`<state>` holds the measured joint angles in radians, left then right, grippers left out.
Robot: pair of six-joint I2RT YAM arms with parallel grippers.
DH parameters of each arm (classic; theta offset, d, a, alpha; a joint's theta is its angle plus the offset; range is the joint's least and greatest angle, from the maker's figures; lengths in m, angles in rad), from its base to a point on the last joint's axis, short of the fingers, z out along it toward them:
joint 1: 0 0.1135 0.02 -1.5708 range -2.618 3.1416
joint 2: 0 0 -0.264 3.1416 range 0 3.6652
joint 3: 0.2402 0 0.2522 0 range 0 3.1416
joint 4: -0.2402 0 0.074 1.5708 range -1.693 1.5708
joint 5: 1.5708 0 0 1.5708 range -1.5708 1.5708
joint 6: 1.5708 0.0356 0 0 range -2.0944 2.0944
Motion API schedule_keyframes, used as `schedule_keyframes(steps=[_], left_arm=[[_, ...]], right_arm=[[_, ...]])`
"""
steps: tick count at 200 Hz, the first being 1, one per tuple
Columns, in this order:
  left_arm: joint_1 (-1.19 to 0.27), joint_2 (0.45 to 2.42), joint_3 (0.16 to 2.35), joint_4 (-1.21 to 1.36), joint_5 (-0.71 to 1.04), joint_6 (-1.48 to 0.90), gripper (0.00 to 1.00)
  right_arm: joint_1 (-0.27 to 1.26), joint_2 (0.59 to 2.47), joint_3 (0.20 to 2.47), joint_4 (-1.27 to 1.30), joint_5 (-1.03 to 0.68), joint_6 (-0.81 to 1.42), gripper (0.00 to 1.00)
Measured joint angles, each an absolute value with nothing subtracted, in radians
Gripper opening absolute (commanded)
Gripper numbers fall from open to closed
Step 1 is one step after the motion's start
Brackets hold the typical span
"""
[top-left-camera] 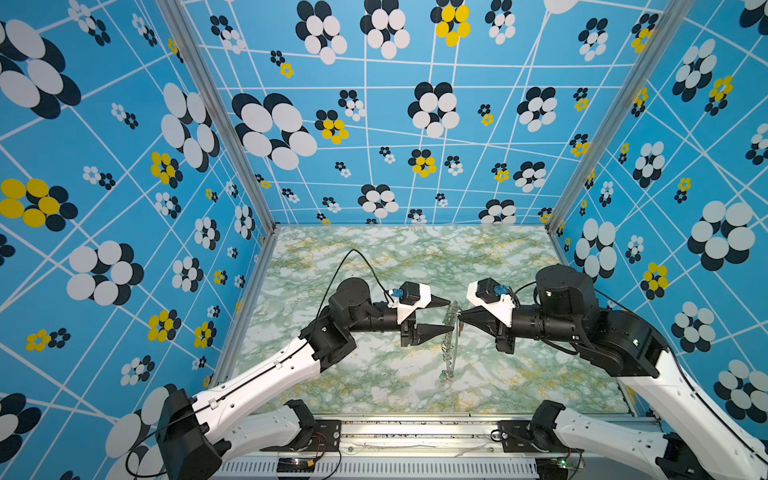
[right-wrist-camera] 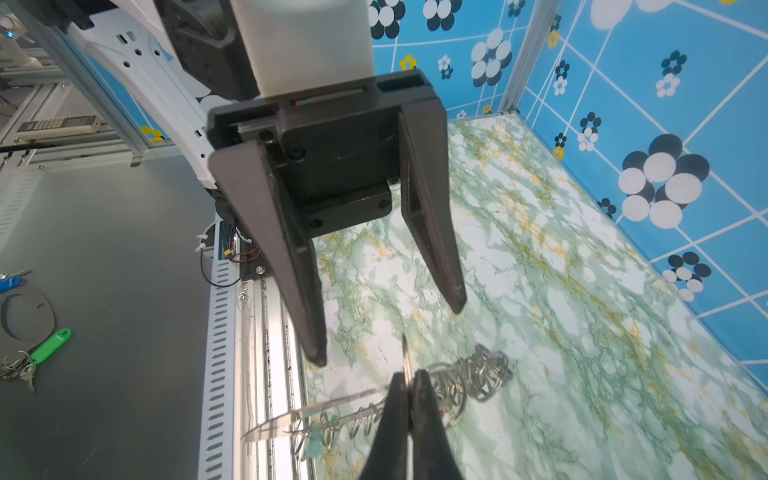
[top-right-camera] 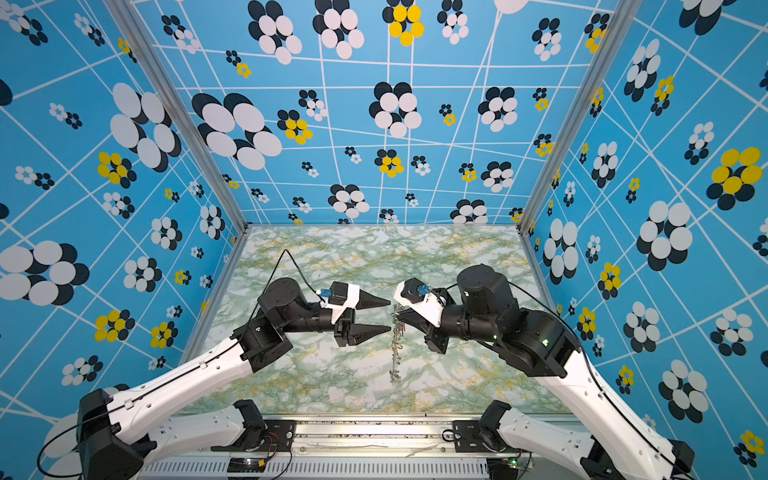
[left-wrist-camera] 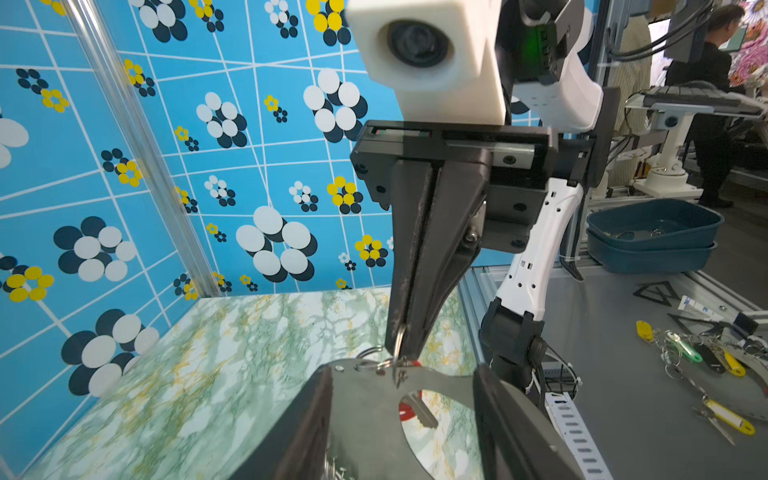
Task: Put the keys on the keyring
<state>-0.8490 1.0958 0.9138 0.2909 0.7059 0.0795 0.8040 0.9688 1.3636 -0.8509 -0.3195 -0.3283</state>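
The keyring (top-left-camera: 449,353) (top-right-camera: 397,353) hangs edge-on above the marble table, a grey crescent plate fringed with silver rings (right-wrist-camera: 478,374). My right gripper (top-left-camera: 459,316) (right-wrist-camera: 409,376) is shut on a ring at its upper edge. My left gripper (top-left-camera: 451,314) (right-wrist-camera: 386,332) faces it, open, its tips just short of the plate. In the left wrist view the plate (left-wrist-camera: 361,415) shows just beyond my left fingertips (left-wrist-camera: 299,428). A red key tag (left-wrist-camera: 406,411) with a silver key (left-wrist-camera: 422,411) shows through the crescent's opening. A pale teal tag (right-wrist-camera: 313,442) hangs among the lower rings.
Blue patterned walls close the table on three sides. A slotted cable duct (right-wrist-camera: 220,353) runs along the front edge. Outside on the grey bench lie loose yellow and green tags (left-wrist-camera: 681,353), a green tag (right-wrist-camera: 50,345) and stacked blue tubs (left-wrist-camera: 652,232).
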Motion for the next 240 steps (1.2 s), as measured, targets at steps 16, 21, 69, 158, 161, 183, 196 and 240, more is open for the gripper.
schedule_keyframes(steps=[16, 21, 69, 158, 161, 183, 196, 240], left_arm=[[-0.849, 1.097, 0.925, 0.25, 0.701, 0.099, 0.45], [-0.849, 1.097, 0.927, 0.239, 0.699, 0.105, 0.44], [-0.851, 1.103, 0.947, 0.194, 0.691, 0.136, 0.28], [-0.868, 1.138, 0.963, 0.185, 0.681, 0.155, 0.09], [-0.869, 1.138, 0.963, 0.185, 0.682, 0.155, 0.08], [-0.869, 1.139, 0.966, 0.183, 0.68, 0.162, 0.0], [-0.871, 1.139, 0.966, 0.182, 0.68, 0.162, 0.0], [-0.873, 1.139, 0.966, 0.184, 0.678, 0.157, 0.0]], right_arm=[[0.804, 0.989, 1.37, -0.873, -0.319, -0.331, 0.0], [0.804, 0.994, 1.372, -0.877, -0.319, -0.331, 0.0], [0.804, 1.007, 1.378, -0.887, -0.321, -0.333, 0.0], [0.803, 1.009, 1.381, -0.887, -0.332, -0.333, 0.0], [0.802, 1.009, 1.381, -0.888, -0.33, -0.333, 0.0], [0.798, 1.005, 1.381, -0.895, -0.328, -0.334, 0.0], [0.798, 1.005, 1.382, -0.897, -0.331, -0.334, 0.0], [0.798, 1.003, 1.381, -0.902, -0.334, -0.334, 0.0]])
